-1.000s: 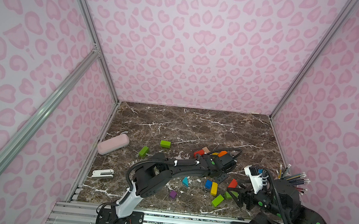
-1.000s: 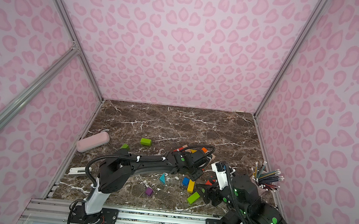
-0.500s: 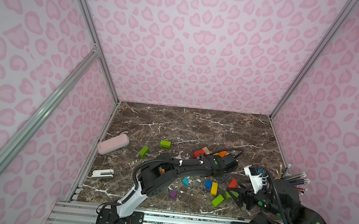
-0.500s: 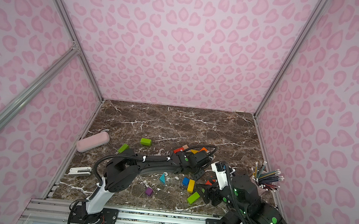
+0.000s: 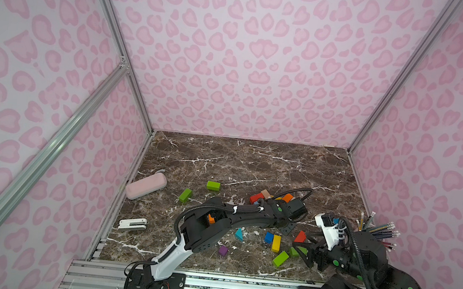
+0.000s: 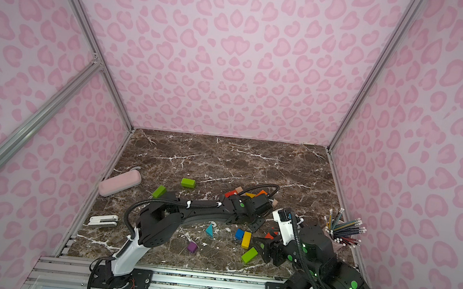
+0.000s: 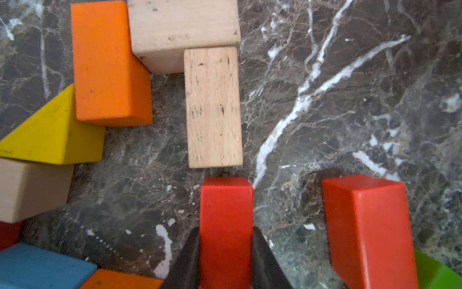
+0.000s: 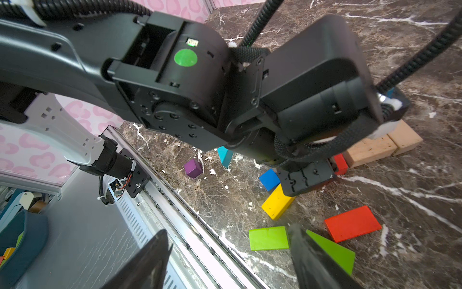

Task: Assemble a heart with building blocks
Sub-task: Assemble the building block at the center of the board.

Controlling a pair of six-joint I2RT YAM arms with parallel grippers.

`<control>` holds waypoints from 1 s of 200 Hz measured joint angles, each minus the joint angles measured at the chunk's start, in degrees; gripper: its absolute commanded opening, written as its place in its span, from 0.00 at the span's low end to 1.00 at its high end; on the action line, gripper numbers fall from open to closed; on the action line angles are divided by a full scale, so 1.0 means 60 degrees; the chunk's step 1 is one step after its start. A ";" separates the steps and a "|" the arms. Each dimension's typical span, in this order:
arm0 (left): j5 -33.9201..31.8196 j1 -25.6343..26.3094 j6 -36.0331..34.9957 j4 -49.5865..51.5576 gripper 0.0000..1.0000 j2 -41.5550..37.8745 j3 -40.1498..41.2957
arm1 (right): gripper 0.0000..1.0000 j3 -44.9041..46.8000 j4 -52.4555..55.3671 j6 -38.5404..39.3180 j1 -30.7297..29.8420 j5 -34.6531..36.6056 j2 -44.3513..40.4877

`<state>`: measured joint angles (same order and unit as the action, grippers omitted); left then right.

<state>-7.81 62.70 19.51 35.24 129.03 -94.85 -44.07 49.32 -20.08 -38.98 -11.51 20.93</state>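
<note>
Holding red rectangular wooden brick [image 7: 226, 205] in your left gripper [image 7: 226, 235], jaws clamped on its long sides. Straight ahead lies plain oblong wooden brick [image 7: 213, 107], long axes nearly in line, narrow gap between. Your right gripper [image 8: 228, 231] gapes empty beside lime-green brick [image 8: 268, 238].

Far half of the marble floor [image 5: 252, 159] lies open; the left arm [image 5: 245, 216] (stretched across) fences off the blocks [image 5: 257, 197].

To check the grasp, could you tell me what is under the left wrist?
A red brick clamped by the jaws of the left gripper, facing a plain wood brick; its rear end is hidden.
</note>
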 measured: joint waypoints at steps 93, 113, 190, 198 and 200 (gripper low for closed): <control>-0.0022 -0.0109 0.0036 -0.0011 0.25 0.0146 -0.0211 | 0.80 0.0051 -0.0004 0.0000 0.0000 -0.0004 0.0018; -0.0022 -0.0113 0.0029 -0.0015 0.28 0.0146 -0.0211 | 0.80 0.0051 -0.0004 0.0000 0.0000 -0.0004 0.0029; -0.0022 -0.0120 -0.0004 0.0251 0.61 -0.0182 -0.0178 | 0.80 0.0047 -0.0015 0.0000 0.0000 -0.0036 0.0138; -0.0022 -0.0120 -0.0004 0.0248 0.65 -0.0302 -0.0175 | 0.80 0.0047 -0.0036 0.0000 0.0000 -0.0044 0.0138; -0.0022 -0.0120 -0.0004 0.0248 0.66 -0.0342 -0.0171 | 0.80 0.0047 -0.0051 0.0000 0.0000 -0.0047 0.0142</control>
<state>-7.94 61.98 19.49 36.73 126.98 -95.88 -43.79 49.01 -20.08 -38.98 -11.79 21.78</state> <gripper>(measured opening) 0.614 0.796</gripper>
